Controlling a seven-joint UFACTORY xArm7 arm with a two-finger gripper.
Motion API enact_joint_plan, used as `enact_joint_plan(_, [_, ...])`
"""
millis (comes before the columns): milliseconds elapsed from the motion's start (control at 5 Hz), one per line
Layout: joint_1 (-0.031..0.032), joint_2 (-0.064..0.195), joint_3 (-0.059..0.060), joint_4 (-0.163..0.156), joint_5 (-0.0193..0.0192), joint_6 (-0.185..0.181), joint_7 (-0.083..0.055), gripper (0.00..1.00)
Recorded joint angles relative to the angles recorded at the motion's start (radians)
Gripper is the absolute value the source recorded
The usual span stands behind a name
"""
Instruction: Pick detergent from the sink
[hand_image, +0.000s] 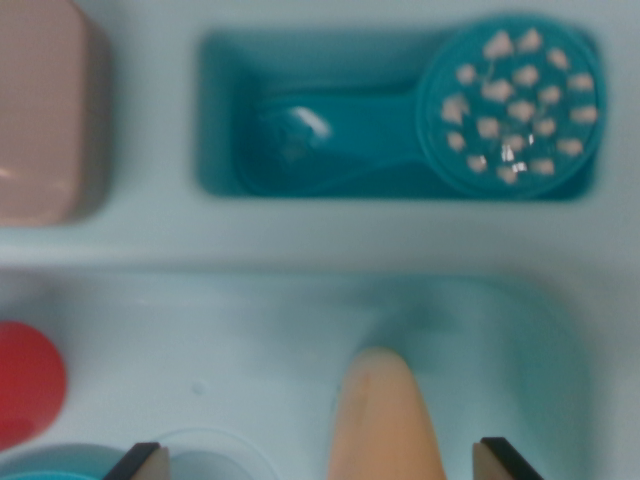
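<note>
- An orange, tapered detergent (385, 420) is seen in the sink (250, 330).
- Its tip is pointed toward the sink's far rim.
- The gripper (318, 462) jaws are spread either side of it.

No text, label, brand, number or sign can be read anywhere in the wrist view; the picture is blurred, and every surface shown except the tufted teal head is plain and unmarked as far as can be made out.
</note>
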Motion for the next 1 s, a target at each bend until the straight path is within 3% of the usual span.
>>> enact_joint_plan(1000, [-0.005, 0.008, -0.004, -0.021, 0.0012, -0.027, -0.013, 0.0])
